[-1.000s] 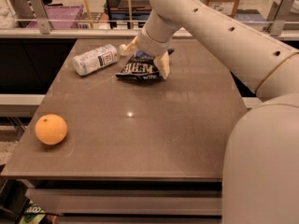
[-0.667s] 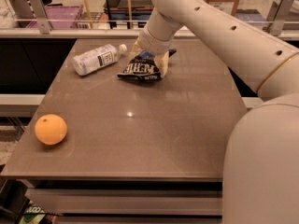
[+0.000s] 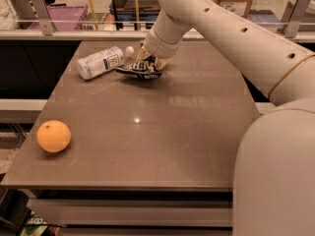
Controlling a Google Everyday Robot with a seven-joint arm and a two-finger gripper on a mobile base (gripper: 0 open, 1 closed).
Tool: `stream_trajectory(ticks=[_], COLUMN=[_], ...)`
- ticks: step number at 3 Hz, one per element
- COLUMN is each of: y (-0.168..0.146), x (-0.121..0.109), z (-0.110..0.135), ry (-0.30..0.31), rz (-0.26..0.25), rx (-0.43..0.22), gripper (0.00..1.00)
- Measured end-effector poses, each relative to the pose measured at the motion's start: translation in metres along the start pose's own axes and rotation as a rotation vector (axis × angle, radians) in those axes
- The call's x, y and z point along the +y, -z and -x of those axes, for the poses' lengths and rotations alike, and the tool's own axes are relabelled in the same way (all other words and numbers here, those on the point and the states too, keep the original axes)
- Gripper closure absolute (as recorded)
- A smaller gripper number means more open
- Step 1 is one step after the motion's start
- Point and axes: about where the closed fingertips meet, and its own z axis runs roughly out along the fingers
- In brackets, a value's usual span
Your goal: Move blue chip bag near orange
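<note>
The blue chip bag (image 3: 139,71), dark blue with white lettering, is at the far middle of the brown table (image 3: 162,132). It is crumpled and tilted, with a shadow under it. My gripper (image 3: 149,63) reaches down from the right and is shut on the bag's upper right edge. The orange (image 3: 53,136) sits alone near the table's front left corner, far from the bag.
A clear plastic bottle with a white label (image 3: 101,61) lies on its side just left of the bag, its cap almost touching it. My large white arm (image 3: 236,38) crosses the right side of the view. A railing and shelves stand behind the table.
The bag was tilted under the gripper before. Now it is bunched up, still tilted and shifted slightly left towards the bottle, with the gripper closed on it.
</note>
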Motion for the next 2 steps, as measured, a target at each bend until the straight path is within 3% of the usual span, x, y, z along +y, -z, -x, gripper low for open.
stream_trajectory(ticks=[1,2], y=[-0.0027,-0.0048], x=[0.0002,-0.0013], z=[0.0009,0.0034], ry=[0.001,0.007], rz=[0.002,0.009], rx=[-0.004,-0.021], gripper=[1.00,1.00])
